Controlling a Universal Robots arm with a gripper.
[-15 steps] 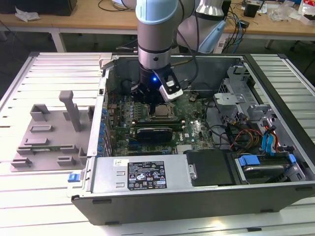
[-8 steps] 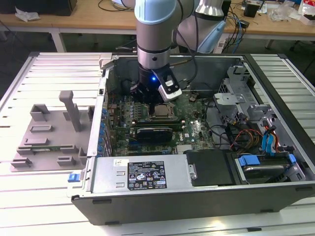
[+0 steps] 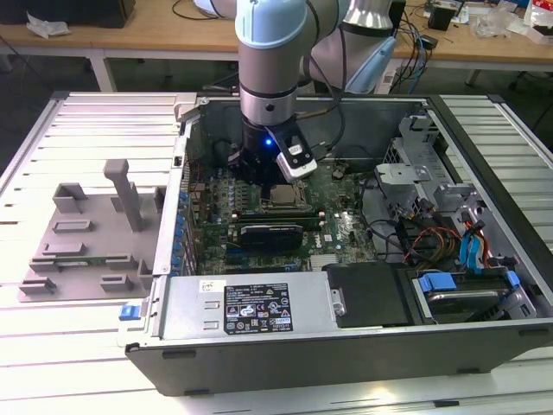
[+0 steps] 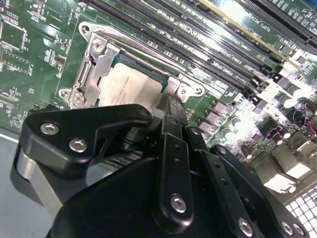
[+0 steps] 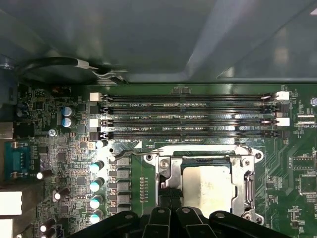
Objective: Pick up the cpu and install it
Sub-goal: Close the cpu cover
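- The cpu (image 4: 130, 85) is lying flat in the socket (image 5: 205, 161) on the board, with its pale top plate facing up. A metal frame (image 4: 96, 59) is bordering it.
- The gripper (image 4: 170, 106) is hanging right over one edge of the cpu, and its black body is blocking part of the chip in both wrist views. It is closed, but I cannot tell whether it is touching the chip.
- Memory slots (image 5: 193, 119) are running in parallel rows just beside the socket.
- Blue-topped capacitors (image 5: 96, 186) are standing in a line along another side of the socket.
- The green board (image 3: 341, 229) is lying inside the open case (image 3: 484, 164).
- The arm (image 3: 272, 52) is reaching straight down into the case and hiding the stretch of board behind the socket in the exterior view.
- A power supply (image 3: 251, 307) is sitting along the case's near wall in the exterior view.
- Loose cables (image 3: 423, 242) and blue drive caddies (image 3: 471, 251) are crowding the case's end at the exterior view's right.
- A grey tray (image 3: 86, 233) with upright blocks is lying outside the case at the exterior view's left. It is resting on the slatted table (image 3: 86, 346), well apart from the cpu.
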